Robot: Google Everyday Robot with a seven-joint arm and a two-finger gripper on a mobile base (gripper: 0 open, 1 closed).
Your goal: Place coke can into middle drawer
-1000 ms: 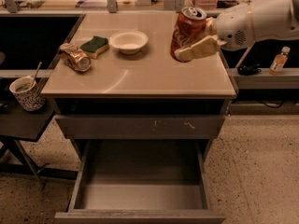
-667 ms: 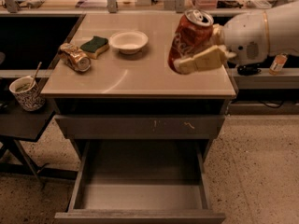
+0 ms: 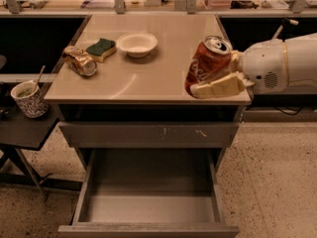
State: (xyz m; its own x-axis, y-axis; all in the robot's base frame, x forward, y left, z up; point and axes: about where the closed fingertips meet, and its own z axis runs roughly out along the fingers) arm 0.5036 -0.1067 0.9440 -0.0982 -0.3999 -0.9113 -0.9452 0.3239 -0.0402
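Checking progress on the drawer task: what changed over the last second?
The end effector, shut on the coke can, carried it forward and lower, to the countertop's front right edge, tilted. The middle drawer stays open; the bowl, sponge and dented can did not move.

Off-task items: dented gold-brown can [image 3: 79, 61] lay on its side at the left of the beige countertop [image 3: 148, 81], touching a green-and-yellow sponge [image 3: 101, 49]. Shallow white bowl [image 3: 137, 43] sat just right of the sponge, upright. Grey upper drawer front [image 3: 148, 134] with pale scratch marks was closed. Patterned paper cup [image 3: 28, 99] with a stick in it stood on the dark side table [image 3: 25, 132], far left. Speckled floor [image 3: 277, 182] below. For reference, the gripper [image 3: 208, 78] sat over the counter's right front corner, clamped on the coke can [image 3: 205, 58].
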